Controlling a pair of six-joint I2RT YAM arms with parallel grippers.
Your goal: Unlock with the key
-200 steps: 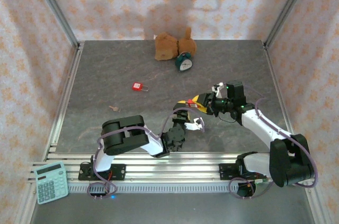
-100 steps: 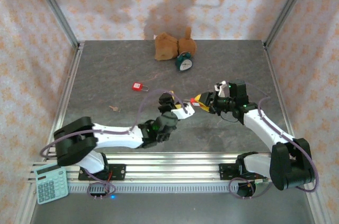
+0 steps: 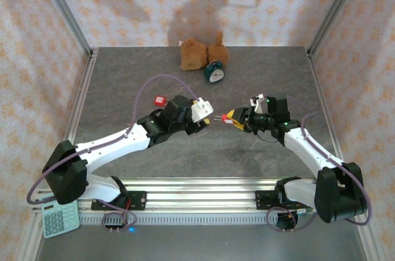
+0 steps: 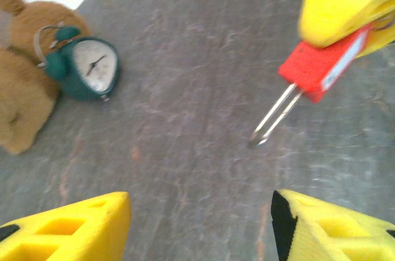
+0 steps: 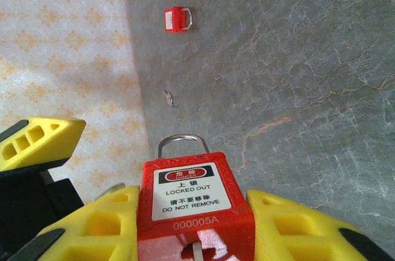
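My right gripper (image 5: 194,218) clamps the red plastic padlock (image 5: 192,202), shackle pointing up-frame. The tiny tan metal key (image 5: 168,97) lies beyond it on the grey table (image 5: 296,88), probably nearer my left gripper (image 4: 200,215), whose jaws are wide and empty.

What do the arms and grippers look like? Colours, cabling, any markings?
The two match: left arm and right arm have white links with bulky black joint housings, and a mauve cable loops outside each. The jaws are yellow blocks with rectangular cut-out pockets. Green lights glow near the right wrist. No markings are legible.
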